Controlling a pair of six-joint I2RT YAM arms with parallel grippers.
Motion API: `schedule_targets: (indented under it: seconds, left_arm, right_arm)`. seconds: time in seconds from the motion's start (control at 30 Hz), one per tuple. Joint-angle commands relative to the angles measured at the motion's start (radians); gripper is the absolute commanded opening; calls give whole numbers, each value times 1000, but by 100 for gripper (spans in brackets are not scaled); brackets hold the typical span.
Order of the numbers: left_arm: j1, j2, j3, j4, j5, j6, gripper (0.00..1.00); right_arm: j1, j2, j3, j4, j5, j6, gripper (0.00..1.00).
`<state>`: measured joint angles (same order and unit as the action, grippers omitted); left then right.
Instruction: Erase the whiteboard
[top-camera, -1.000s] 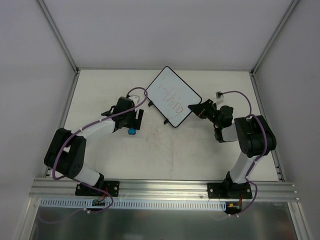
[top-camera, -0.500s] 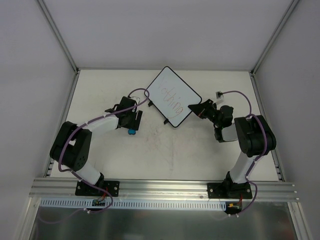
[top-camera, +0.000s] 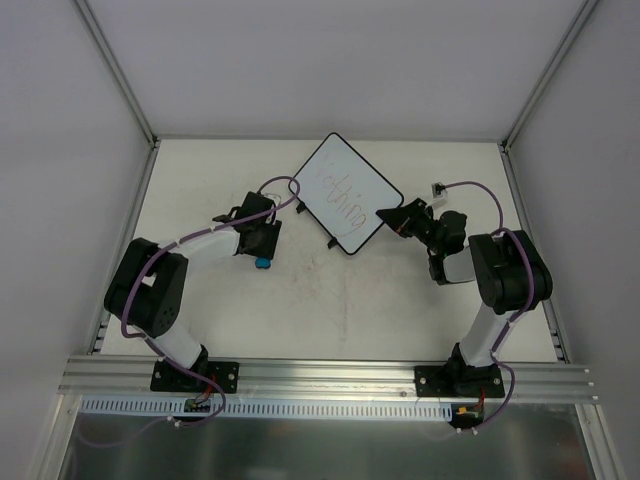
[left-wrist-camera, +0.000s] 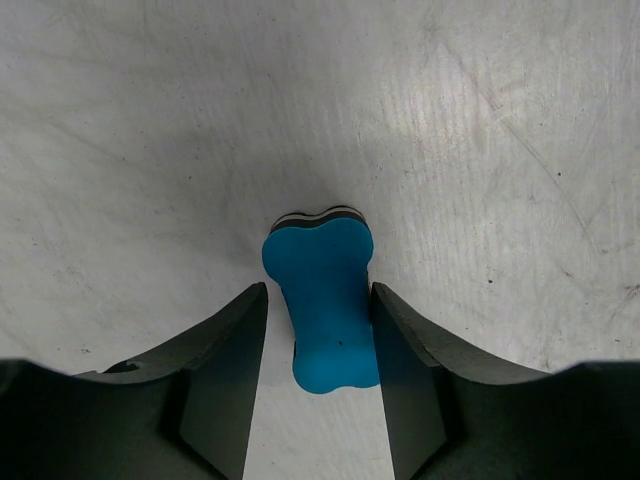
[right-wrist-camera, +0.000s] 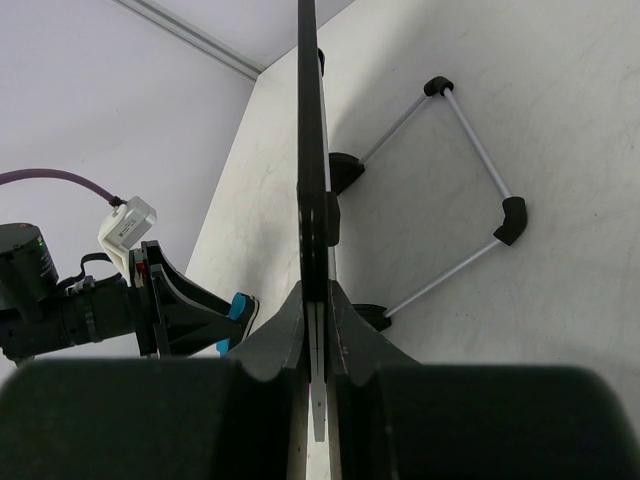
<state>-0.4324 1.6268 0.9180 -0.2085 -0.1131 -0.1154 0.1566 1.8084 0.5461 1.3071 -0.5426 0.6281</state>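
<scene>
Table (top-camera: 400, 300): pale, scuffed work surface, with both arms reaching out over it from the near edge.

Whiteboard (top-camera: 350, 190): it sits at the far middle of the table, turned cornerwise. Its long axis runs from far-left to near-right in the overhead view. The right wrist camera shows it edge-on only, so I cannot say from there how it is tilted.

Right gripper (right-wrist-camera: 316, 300): it is closed on the board's rim at the right-hand corner, one finger on each face. I judge that this is bracing the board.

Left gripper (left-wrist-camera: 318, 290): it points down at the table, drawn in on the blue eraser (left-wrist-camera: 325, 320). Both pads meet the eraser's narrower near part. I cannot read how firm the grip is. The eraser's length lies along the fingers.

Governing relation: the board lies beyond and to the right of the left gripper, near it but not touching. The board's near-left long edge faces that gripper. The left arm holds the tool, so in my judgement it makes the stroke, lifting the eraser and carrying it far-right onto the board face.

Writing: one red handwritten word runs along the board's long axis. It appears to read "nothing", though I cannot confirm every letter. I can read no brand or label anywhere.
</scene>
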Motion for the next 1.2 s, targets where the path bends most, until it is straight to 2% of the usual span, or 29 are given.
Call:
schedule_targets:
  seconds: [0.0, 0.43, 0.63, 0.8, 0.93, 1.17]
  left_arm:
    - [-6, 5, 35, -20, 9, -6, 45]
    - [-6, 24, 42, -45, 18, -33, 42]
    - [-6, 42, 64, -60, 9, -46, 30]
    - [-6, 31, 67, -60, -2, -53, 29]
    - [-6, -16, 81, -61, -26, -82, 22]
    - [-5, -36, 218, -60, 61, -136, 17]
  right_arm:
    - [-11, 14, 31, 139, 12, 8, 0]
    - [-12, 16, 31, 139, 10, 10, 0]
    - [-17, 16, 31, 141, 12, 18, 0]
    - [-17, 16, 31, 141, 10, 18, 0]
    - [-17, 20, 34, 141, 7, 21, 0]
    - [-17, 20, 32, 142, 6, 18, 0]
